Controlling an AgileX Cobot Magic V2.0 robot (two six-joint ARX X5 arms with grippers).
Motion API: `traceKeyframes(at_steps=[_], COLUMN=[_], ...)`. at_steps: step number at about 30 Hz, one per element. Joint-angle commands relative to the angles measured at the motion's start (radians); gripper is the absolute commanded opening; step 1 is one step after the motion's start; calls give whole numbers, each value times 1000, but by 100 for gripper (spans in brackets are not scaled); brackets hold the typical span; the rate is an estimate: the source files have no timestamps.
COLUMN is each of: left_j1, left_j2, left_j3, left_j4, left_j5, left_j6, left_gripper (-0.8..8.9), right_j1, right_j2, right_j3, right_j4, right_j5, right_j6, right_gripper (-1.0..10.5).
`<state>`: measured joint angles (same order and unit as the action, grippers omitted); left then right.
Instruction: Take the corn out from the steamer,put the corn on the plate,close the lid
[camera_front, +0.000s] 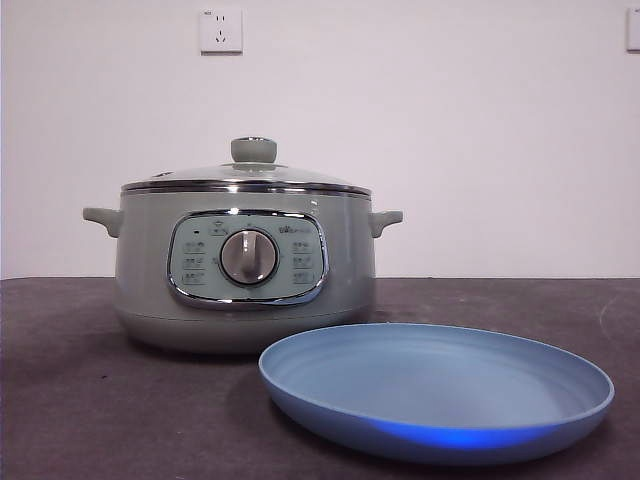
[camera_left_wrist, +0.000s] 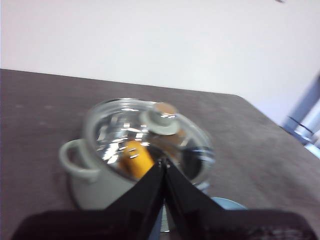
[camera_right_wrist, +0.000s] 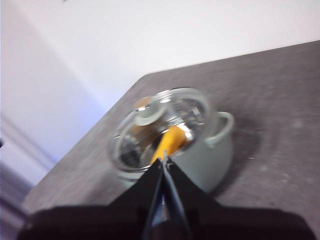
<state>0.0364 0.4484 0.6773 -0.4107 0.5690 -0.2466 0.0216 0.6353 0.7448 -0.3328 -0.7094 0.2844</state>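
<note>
Front view shows the steamer (camera_front: 245, 270) standing on the dark table (camera_front: 70, 400) toward its back left, with the glass lid (camera_front: 246, 176) seated squarely on its rim and the knob on top, and the blue plate (camera_front: 437, 388) lying bare just in front and to the right of it, near the table's front edge. Nothing of the task looks done yet: the lid is on, the corn (camera_left_wrist: 136, 158) lies inside the pot, seen through the glass in both wrist views as a yellow-orange shape beneath the knob, and the plate holds nothing. All of it remains: lifting the lid off, taking the corn out, laying it on the plate, and putting the lid back. The left gripper (camera_left_wrist: 163, 169) hangs above and short of the pot with its jaws pressed together and gripping nothing; the right gripper (camera_right_wrist: 164, 161) does likewise from the other side, jaws closed to a narrow point and empty. Neither arm shows in the front view. Both wrist views are blurred, reflections on the glass break up the corn's outline, and the plate appears only as a pale sliver in the left wrist view
</note>
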Motion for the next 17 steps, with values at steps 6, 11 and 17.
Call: traceKeyframes(at_steps=[6,11,17], left_j1=[-2,-4,-4], left_j2=[184,269,307], left_j3=[242,378,438], left_j4=[-166,-342,-448], left_j5=[88,101,114], left_j6=[130,229,277], left_gripper=[-7,-7,-7], right_j1=[59,106,167], right_j2=[207,296,335], right_j3=[303,416,436], right_j4=[-251,-421,-534], right_j5=[-50,-47,3], right_j6=[-222,-322,-381], right_gripper=[-11,-11,-11])
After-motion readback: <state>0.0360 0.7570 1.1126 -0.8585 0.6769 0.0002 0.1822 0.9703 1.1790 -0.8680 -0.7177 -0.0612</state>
